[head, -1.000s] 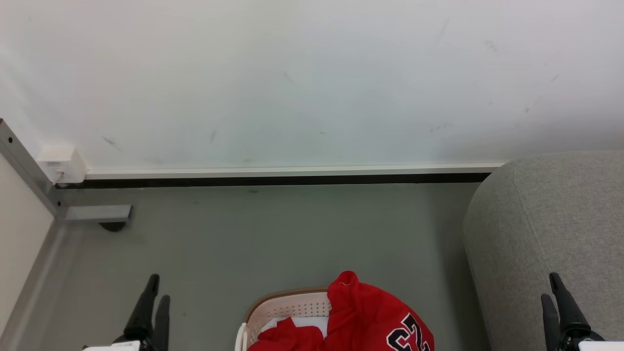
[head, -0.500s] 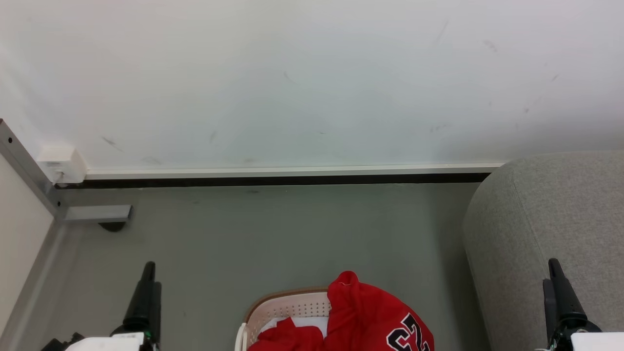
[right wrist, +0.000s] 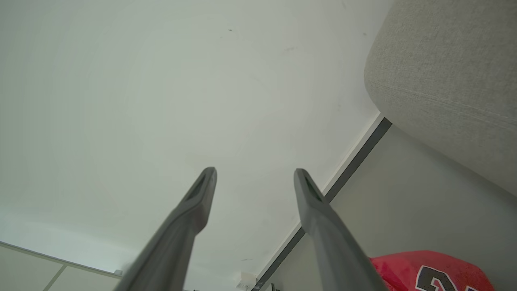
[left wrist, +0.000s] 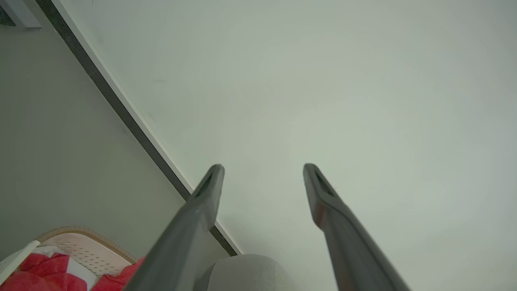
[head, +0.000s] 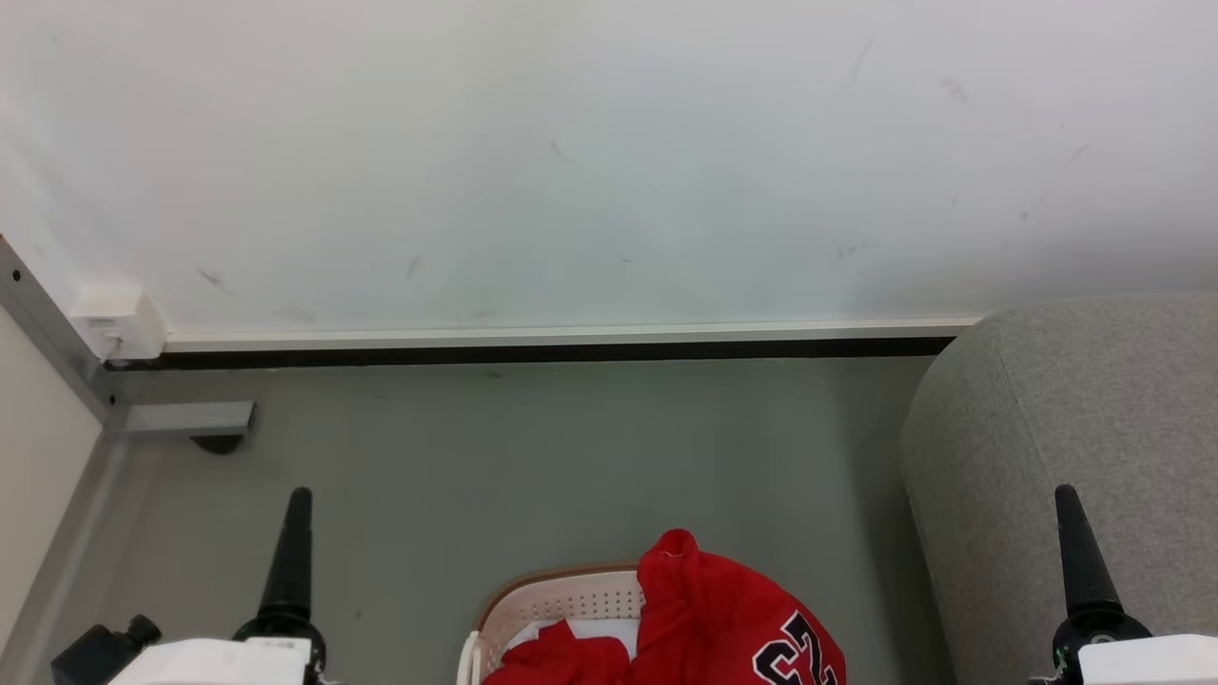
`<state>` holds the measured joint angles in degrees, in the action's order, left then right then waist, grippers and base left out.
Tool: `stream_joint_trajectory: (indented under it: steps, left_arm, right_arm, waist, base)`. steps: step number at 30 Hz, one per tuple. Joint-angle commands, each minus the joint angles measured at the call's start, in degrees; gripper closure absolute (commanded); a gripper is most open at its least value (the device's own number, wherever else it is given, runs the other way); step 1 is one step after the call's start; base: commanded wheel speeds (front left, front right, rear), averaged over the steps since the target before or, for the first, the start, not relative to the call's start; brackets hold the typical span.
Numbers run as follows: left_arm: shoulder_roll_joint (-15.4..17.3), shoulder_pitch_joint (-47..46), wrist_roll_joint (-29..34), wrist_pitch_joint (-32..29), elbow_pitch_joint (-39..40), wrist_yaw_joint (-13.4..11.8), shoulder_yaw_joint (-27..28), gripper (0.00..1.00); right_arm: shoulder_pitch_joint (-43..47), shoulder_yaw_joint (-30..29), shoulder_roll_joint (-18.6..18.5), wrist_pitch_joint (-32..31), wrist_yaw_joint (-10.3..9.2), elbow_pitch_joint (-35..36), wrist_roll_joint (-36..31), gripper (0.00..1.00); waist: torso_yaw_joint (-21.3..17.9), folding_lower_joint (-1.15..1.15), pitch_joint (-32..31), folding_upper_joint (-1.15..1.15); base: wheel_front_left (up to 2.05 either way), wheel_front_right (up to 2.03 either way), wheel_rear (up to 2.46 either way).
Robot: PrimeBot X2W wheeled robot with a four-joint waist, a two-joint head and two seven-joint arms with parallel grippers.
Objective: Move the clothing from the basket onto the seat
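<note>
The red clothing [head: 709, 614] is heaped in the cream basket [head: 561, 597] at the bottom centre of the head view, and a jersey with "23" hangs over the basket's right rim. The grey seat [head: 1075, 428] stands to the right. My left gripper [head: 300, 497] hovers over the floor left of the basket. My right gripper [head: 1066, 493] is in front of the seat's edge. Each wrist view shows its gripper open and empty: left gripper [left wrist: 262, 167], right gripper [right wrist: 255, 171]. The left wrist view catches the basket [left wrist: 87, 247], the clothing [left wrist: 44, 268] and the seat [left wrist: 246, 273]. In the right wrist view, the seat [right wrist: 444, 81] is above the clothing [right wrist: 428, 268].
A white wall with a dark baseboard [head: 533, 350] runs across behind the grey floor [head: 533, 457]. At the left stand a metal frame post [head: 57, 333], a small white box [head: 119, 322] and a grey foot bracket [head: 190, 419].
Both grippers have stayed open and turned, so each now shows edge-on as a single finger, and both have moved a little up the head view. The basket and clothing are unchanged.
</note>
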<state>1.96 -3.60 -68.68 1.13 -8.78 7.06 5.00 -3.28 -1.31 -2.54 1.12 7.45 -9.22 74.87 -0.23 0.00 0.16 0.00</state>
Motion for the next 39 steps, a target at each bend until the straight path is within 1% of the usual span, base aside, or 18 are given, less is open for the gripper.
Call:
stream_joint_trajectory:
  steps: [1,13,22,29,39]
  left_arm:
    - [0.6,-1.0,2.7,0.5,1.4,0.2,0.0,0.00]
    - [0.7,-0.2,19.1,3.0,2.5,-1.8,-1.5,0.00]
    - [0.7,0.4,28.6,4.7,2.1,-3.5,-2.7,0.00]
    - [1.0,0.9,33.9,5.9,2.3,-4.1,-3.3,0.00]
    - [1.5,1.0,40.4,7.4,2.8,-4.5,-4.3,0.00]
  right_arm:
    - [-0.3,0.1,-0.7,0.5,0.02,1.2,-2.1,0.00]
    - [-0.1,0.9,-1.3,3.0,0.03,1.0,-18.4,0.00]
    - [0.2,1.7,-1.6,4.6,0.03,-0.2,-29.9,0.00]
    - [0.4,2.4,-1.5,5.8,0.04,-0.6,-35.9,0.00]
    - [0.2,4.5,-2.3,7.4,0.04,0.1,-42.0,0.00]
  waist:
    - [0.0,0.00,0.0,0.00]
    - [0.0,0.00,-0.1,0.00]
    - [0.0,0.00,-0.5,0.00]
    - [-0.1,0.00,-0.8,0.00]
    - [-0.1,0.00,-0.8,0.00]
  base:
    - [0.00,0.00,0.00]
    - [0.00,0.00,0.00]
    - [0.00,0.00,0.00]
    - [0.00,0.00,0.00]
    - [0.00,0.00,0.00]
